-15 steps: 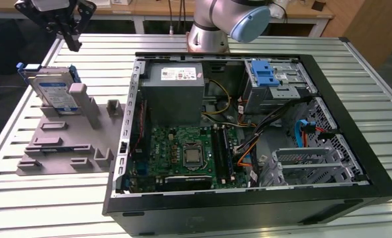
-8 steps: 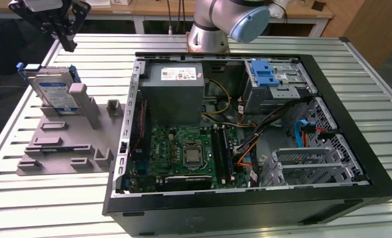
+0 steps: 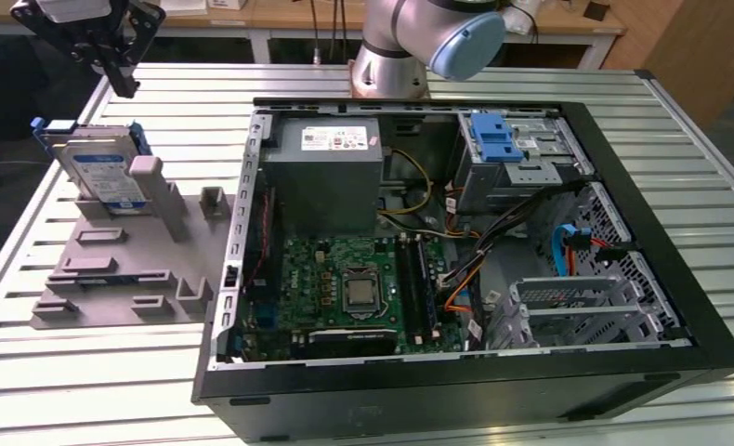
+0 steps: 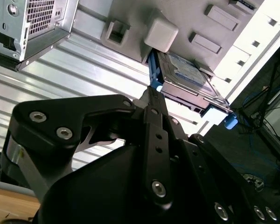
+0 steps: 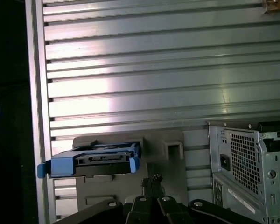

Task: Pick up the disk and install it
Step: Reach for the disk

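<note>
The tool (image 3: pixel 125 86) is hanging above the disk (image 3: pixel 102 173), apart from it — fingers closed together, gripping nothing — the disk leaning upright in a grey holder (image 3: pixel 119 274).

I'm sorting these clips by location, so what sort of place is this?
Probably a robotics lab or test workshop: a robot arm stands at a slatted metal table, an opened computer case lies on it, and the disk sits in a grey fixture.
</note>
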{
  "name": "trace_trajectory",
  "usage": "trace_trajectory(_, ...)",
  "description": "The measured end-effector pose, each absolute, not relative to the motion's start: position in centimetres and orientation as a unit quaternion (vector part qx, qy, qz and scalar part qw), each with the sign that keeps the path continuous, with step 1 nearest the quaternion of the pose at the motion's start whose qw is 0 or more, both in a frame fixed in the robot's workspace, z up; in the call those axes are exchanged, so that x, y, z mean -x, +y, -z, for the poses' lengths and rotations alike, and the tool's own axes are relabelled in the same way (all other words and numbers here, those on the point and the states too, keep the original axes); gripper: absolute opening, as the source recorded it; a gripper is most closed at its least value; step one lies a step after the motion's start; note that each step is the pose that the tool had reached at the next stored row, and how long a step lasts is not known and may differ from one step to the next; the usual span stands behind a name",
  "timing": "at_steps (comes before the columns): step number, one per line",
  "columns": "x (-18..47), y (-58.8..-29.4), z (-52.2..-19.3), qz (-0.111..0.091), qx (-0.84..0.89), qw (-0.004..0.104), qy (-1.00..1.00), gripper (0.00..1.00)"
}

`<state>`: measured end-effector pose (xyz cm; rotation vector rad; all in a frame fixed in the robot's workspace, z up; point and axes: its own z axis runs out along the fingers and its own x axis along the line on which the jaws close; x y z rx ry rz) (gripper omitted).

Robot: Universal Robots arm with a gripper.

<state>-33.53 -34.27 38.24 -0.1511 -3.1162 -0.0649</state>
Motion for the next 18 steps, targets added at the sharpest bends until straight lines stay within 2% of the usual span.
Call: trace_trajectory(18,36.7,-34.3,-38.1,0.021,0.048,0.011,-0.999,0.11)
